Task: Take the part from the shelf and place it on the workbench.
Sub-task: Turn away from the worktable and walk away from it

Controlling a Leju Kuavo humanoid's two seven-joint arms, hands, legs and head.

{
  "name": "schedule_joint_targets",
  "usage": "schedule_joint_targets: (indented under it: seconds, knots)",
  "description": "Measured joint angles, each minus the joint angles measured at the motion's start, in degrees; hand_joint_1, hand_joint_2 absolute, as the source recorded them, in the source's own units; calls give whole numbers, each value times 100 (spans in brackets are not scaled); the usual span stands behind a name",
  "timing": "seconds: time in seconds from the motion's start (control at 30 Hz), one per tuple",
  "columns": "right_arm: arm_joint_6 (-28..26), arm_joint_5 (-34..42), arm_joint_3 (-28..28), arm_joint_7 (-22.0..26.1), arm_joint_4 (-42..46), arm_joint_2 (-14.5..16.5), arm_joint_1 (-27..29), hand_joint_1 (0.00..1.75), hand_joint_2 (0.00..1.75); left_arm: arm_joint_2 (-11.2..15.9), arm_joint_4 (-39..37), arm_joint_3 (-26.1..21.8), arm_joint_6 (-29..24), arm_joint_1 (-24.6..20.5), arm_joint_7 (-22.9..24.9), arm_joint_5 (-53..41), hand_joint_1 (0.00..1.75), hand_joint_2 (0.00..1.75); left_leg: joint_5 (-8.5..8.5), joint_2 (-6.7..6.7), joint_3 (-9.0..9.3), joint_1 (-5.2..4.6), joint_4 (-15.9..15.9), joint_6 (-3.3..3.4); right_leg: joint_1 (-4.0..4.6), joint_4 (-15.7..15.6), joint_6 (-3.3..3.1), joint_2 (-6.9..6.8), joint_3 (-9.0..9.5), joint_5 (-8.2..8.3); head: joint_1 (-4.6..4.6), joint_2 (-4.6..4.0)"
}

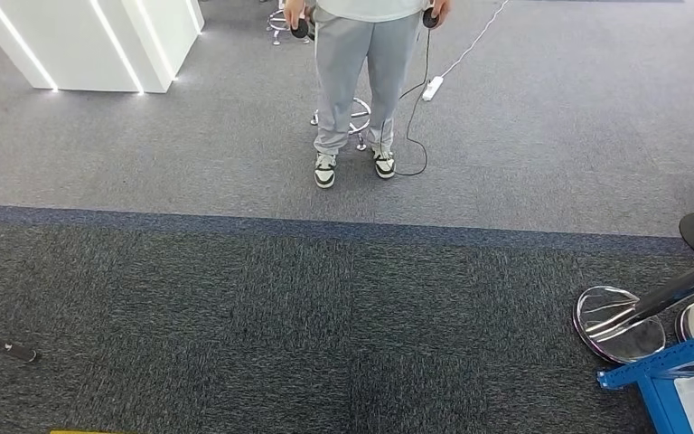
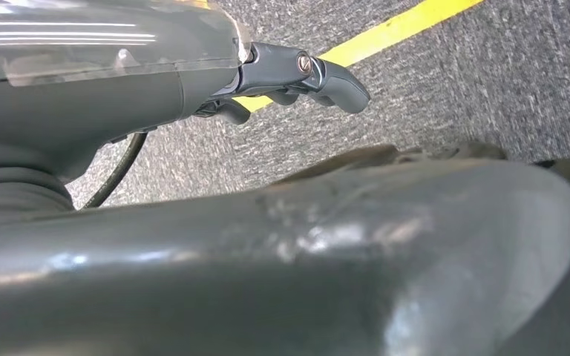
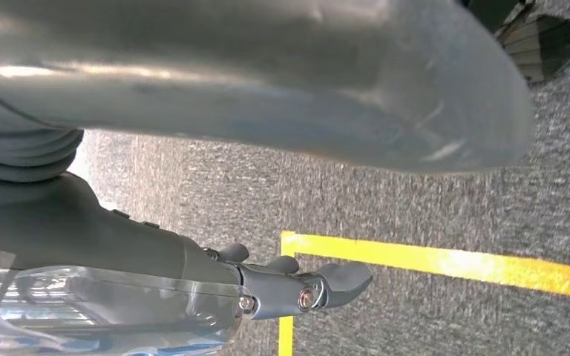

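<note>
Our left hand (image 2: pixel 297 78) hangs over grey carpet (image 1: pixel 235 307) beside a yellow floor line (image 2: pixel 386 33), fingers (image 2: pixel 341 87) loosely spread, holding nothing. Our right hand (image 3: pixel 297 285) hangs the same way, fingers (image 3: pixel 345 276) apart and empty. A blue shelf corner (image 1: pixel 664 366) sits at the lower right of the head view. A person (image 1: pixel 357 81) stands ahead.

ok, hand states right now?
Left hand: open, holding nothing, over carpet.
Right hand: open, holding nothing, over carpet.
</note>
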State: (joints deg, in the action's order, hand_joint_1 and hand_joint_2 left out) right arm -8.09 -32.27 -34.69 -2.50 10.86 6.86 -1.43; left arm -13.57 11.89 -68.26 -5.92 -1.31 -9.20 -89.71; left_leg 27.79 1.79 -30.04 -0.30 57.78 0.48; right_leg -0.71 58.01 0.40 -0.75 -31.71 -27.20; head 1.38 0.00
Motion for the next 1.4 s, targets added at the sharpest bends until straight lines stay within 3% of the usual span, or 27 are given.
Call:
schedule_joint_targets:
  seconds: [0.07,0.17,0.2,0.23,0.27,0.37,0.43,0.53,0.6,0.67,0.7,0.73,0.77,0.83,0.9,1.0,1.07,1.17,1.2,1.23,1.27,1.3,1.37,1.4]
  knots:
    - [8,0,0,1,0,4,-2,0,0,-1,0,9,-7,0,-7,-9,0,0,197,-41,-102,21,267,-60,-7,-24,-76,21,4,23,-6,0]
    - [21,1,-1,1,0,4,-4,0,0,-2,0,42,-16,6,-6,-16,0,0,715,-107,-564,48,1283,-100,16,-28,-137,61,-9,33,-15,0]
    - [28,4,-2,0,0,2,-4,0,0,-1,0,57,-21,10,-2,-16,0,0,772,-113,-676,52,1518,-105,27,-25,-142,85,-11,33,-14,0]
    - [37,10,-2,-4,0,1,-3,0,0,0,0,70,-26,12,2,-16,0,0,719,-115,-700,53,1560,-101,36,-21,-145,114,-11,32,-14,0]
    - [44,20,-2,-8,0,0,-3,0,0,0,0,81,-31,13,6,-16,0,0,567,-119,-624,53,1390,-87,42,-14,-144,144,-7,31,-15,0]
    - [57,52,-4,-30,0,3,-6,0,0,0,0,97,-46,3,16,-16,0,0,63,-206,-152,39,338,-4,53,11,-118,225,-6,25,-13,0]
    - [69,61,-9,-41,0,6,-6,0,0,0,0,102,-56,-3,27,-16,0,0,9,-258,-45,12,48,34,52,20,-61,257,-24,28,-10,0]
    - [81,62,-17,-49,0,2,3,0,0,-3,0,124,-69,-8,43,-16,0,0,-55,-214,-21,18,-45,121,34,63,40,257,-48,-4,-7,0]
    - [81,62,-24,-50,0,-4,1,0,0,-7,0,154,-72,-11,48,-16,0,0,-114,-164,0,39,-115,186,30,466,85,194,-230,-276,4,0]
    - [81,62,-28,-51,0,-6,-3,0,0,-7,0,175,-72,-5,50,-16,0,0,-124,-116,-15,27,-120,206,16,1214,117,147,-586,-658,11,0]
    - [81,62,-28,-51,0,-6,-3,0,0,-7,0,181,-72,-1,51,-16,0,0,-124,-95,-20,24,-117,206,2,1507,134,141,-726,-752,11,0]
    - [81,62,-29,-51,0,-7,0,0,0,-7,0,185,-72,1,53,-16,0,0,-121,-76,-20,24,-115,202,-12,1617,149,132,-778,-736,11,0]
    - [81,62,-30,-52,0,-11,4,0,0,-7,0,188,-72,0,54,-16,0,0,-116,-62,-13,28,-111,194,-28,1492,162,117,-712,-607,11,0]
    - [81,62,-32,-53,0,-21,6,0,0,-8,0,193,-72,-2,55,-16,0,0,-90,-39,5,35,-90,155,-56,733,178,25,-328,-219,14,0]
    - [83,60,-34,-56,0,-27,-4,0,0,-9,0,197,-72,-3,55,-16,0,0,-50,-17,1,13,-42,91,-45,132,147,-59,-41,-24,9,0]
    - [84,53,-38,-72,0,-28,-16,0,0,-9,0,200,-65,-12,58,-15,0,0,-17,29,-4,6,-15,-6,-17,31,26,-13,-25,-7,-7,0]
    - [85,44,-39,-89,0,-26,-18,0,0,-9,0,201,-54,-17,59,-14,0,0,113,-6,-59,31,147,-69,-19,11,-53,13,-23,12,-8,0]
    - [88,38,-40,-99,0,-27,-23,0,0,-7,0,203,-41,-12,60,-14,0,0,662,-105,-514,52,1155,-124,0,5,-132,50,-38,25,-16,0]
    - [90,38,-41,-101,0,-28,-23,0,0,-5,0,203,-36,-8,61,-14,0,0,789,-113,-679,54,1501,-128,14,10,-140,71,-44,24,-17,0]
    - [93,38,-42,-103,0,-28,-22,0,0,-3,0,203,-32,-3,63,-14,0,0,811,-116,-768,54,1684,-122,28,15,-145,97,-46,23,-17,0]
    - [96,38,-42,-108,0,-28,-22,0,0,-2,0,203,-26,-1,66,-14,0,0,713,-119,-748,52,1635,-106,39,22,-146,127,-45,22,-16,0]
    - [97,38,-42,-112,0,-27,-23,0,0,-1,0,203,-21,-1,68,-14,0,0,525,-129,-626,48,1374,-78,48,28,-146,157,-40,22,-16,0]
    - [100,37,-42,-119,0,-22,-29,0,0,4,0,210,-10,-6,75,-15,0,0,139,-214,-247,28,552,0,60,43,-134,212,-38,19,-15,0]
    - [101,37,-43,-121,0,-19,-31,0,0,7,0,216,-3,-9,80,-15,0,0,40,-255,-119,13,253,28,61,49,-113,236,-45,20,-15,0]
